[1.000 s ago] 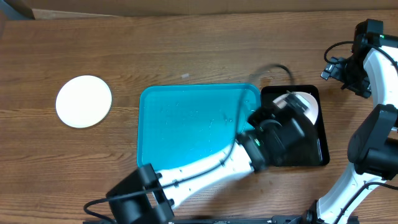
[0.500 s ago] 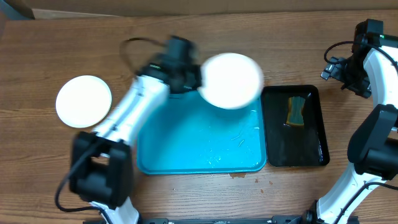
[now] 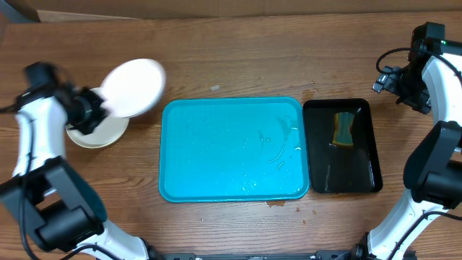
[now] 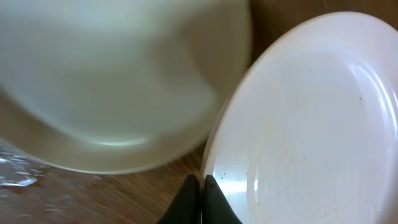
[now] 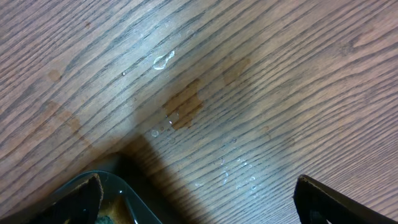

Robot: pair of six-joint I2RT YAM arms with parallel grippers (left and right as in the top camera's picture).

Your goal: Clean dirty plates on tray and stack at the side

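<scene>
My left gripper point(image 3: 101, 110) is shut on the rim of a white plate point(image 3: 134, 86) and holds it tilted in the air at the far left. In the left wrist view the black fingertips point(image 4: 202, 198) pinch that plate's point(image 4: 311, 124) edge; faint specks show on its face. Just below it a second pale plate point(image 3: 90, 134) lies on the table, blurred in the wrist view point(image 4: 112, 81). The turquoise tray point(image 3: 231, 148) lies in the middle with only water drops on it. My right gripper point(image 3: 386, 78) hangs open over bare wood point(image 5: 208, 199) at the far right.
A narrow black tray point(image 3: 343, 162) stands right of the turquoise one and holds a yellow-green sponge point(image 3: 345, 128). Its corner point(image 5: 121, 196) shows in the right wrist view, beside wet spots and a brown stain point(image 5: 183, 109) on the wood.
My left arm has swung the white plate from over the black tray, across the turquoise tray, to above the plate at the far left. The sponge now shows. The right arm is still.
</scene>
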